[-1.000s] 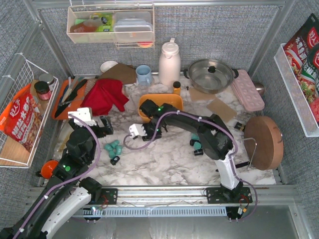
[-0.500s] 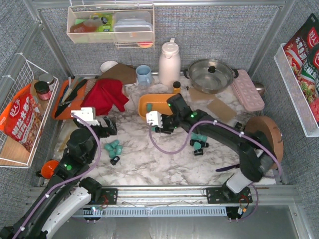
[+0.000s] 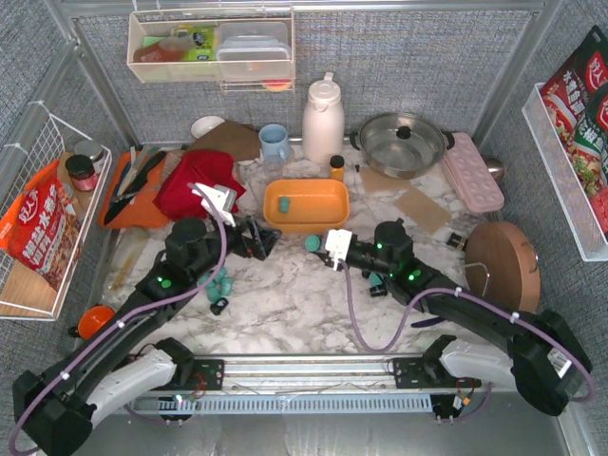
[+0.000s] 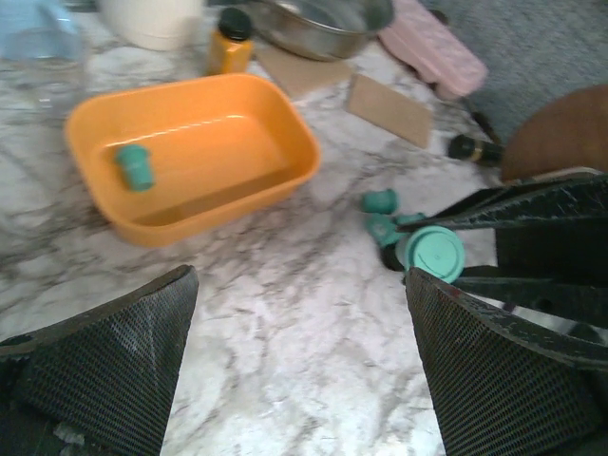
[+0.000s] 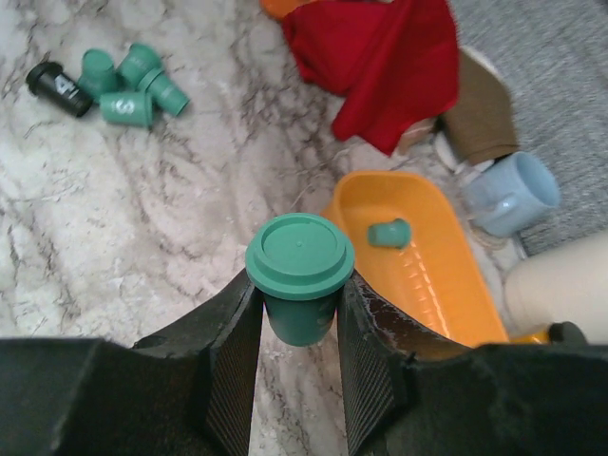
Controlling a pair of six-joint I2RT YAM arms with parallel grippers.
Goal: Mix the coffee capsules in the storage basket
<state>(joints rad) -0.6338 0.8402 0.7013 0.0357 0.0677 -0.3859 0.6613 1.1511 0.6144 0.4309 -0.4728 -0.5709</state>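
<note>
Your right fingers (image 5: 239, 332) are clamped on a teal capsule (image 5: 299, 275), pinching its body just under the rim. It hangs over the marble surface (image 5: 123, 228), just short of the near wall of the orange basket (image 5: 446, 285). A second capsule (image 5: 388, 233) lies inside the basket. The loose capsules (image 3: 218, 283) sit in a clump by the left arm, a black capsule (image 5: 52, 78) among them, and a few more lie beside the right arm. Your left fingers (image 4: 114, 366) are spread wide and empty, pointing at the same near wall from the other side.

Here's where it can go wrong. Let go now and the teal capsule lands on the surface, not in the basket. It's a tapered cup, so expect it to roll off in a curve. That taper could also let it slip out of the pinch if you jolt the arm.

The basket is shallow and looks light. A release from too high may bounce the capsule back out, and a bump on the wall could slide the whole basket.

Mind the crowding most of all: both arms are converging on one edge, and the left fingers could clip the right ones or knock the capsule loose.
</note>
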